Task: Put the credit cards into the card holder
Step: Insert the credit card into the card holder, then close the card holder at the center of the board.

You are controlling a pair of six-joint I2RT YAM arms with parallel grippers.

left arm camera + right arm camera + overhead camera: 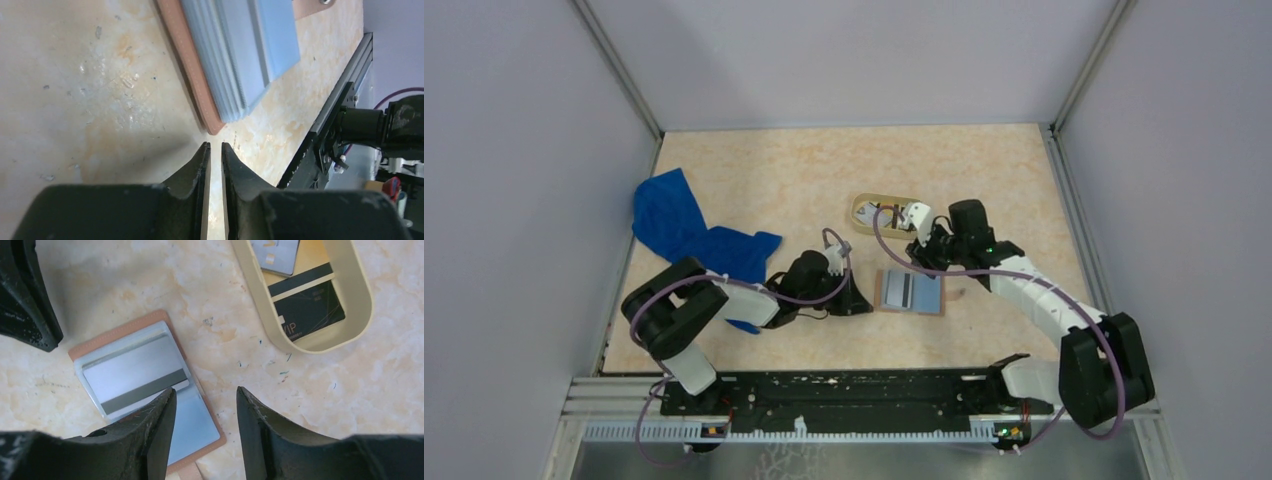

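— Cards: count and place?

— Item one: striped light card (131, 375), lying on the inner face of the holder (196, 417). Tucked in or merely laid, I can't tell. Items two and three: black card (312, 307) and grey card (276, 255), both in the tray (312, 346), apart from the holder on the desk (125, 280).

— Fingers?

— Right fingers (205, 395): spread, empty, hovering between holder and tray. Left fingers (213, 149): clenched to a slit, gripping nothing, at the holder's corner.

— Tally?

— My judgement: one placed, two left.
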